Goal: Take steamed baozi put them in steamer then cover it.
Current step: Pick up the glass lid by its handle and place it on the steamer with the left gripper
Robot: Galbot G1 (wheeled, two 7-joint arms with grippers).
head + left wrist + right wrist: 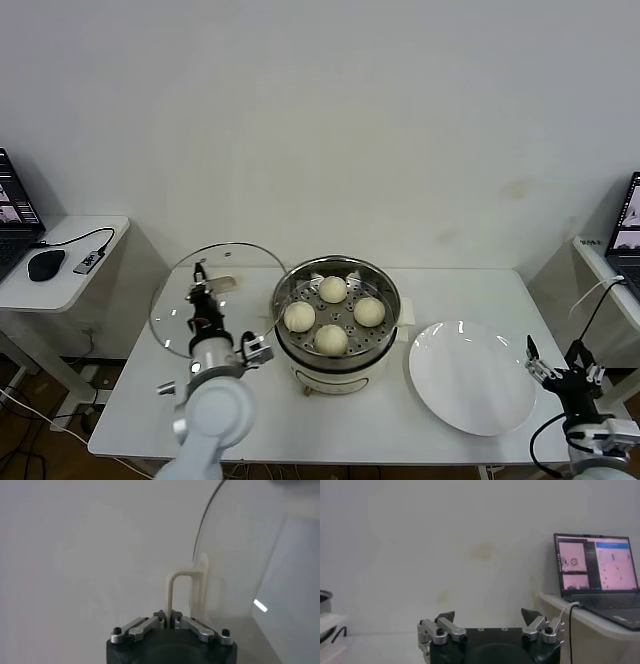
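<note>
Left gripper [169, 621] clamped on lid [213, 297] handle [186, 592], lid seemingly lifted and tilted. Thin grip: may swing, clip steamer [337, 322] rim. Right gripper [567, 377] parked, jaws apart.

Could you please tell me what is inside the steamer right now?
Four steamed baozi sit on the perforated tray inside the steamer, uncovered. What lies beneath the tray is hidden.

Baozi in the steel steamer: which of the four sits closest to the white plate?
The small cream-white round bun on the steamer tray's right side, toward the flat white round plate. The other three sit rearward, leftward and frontward, all farther from it.
</note>
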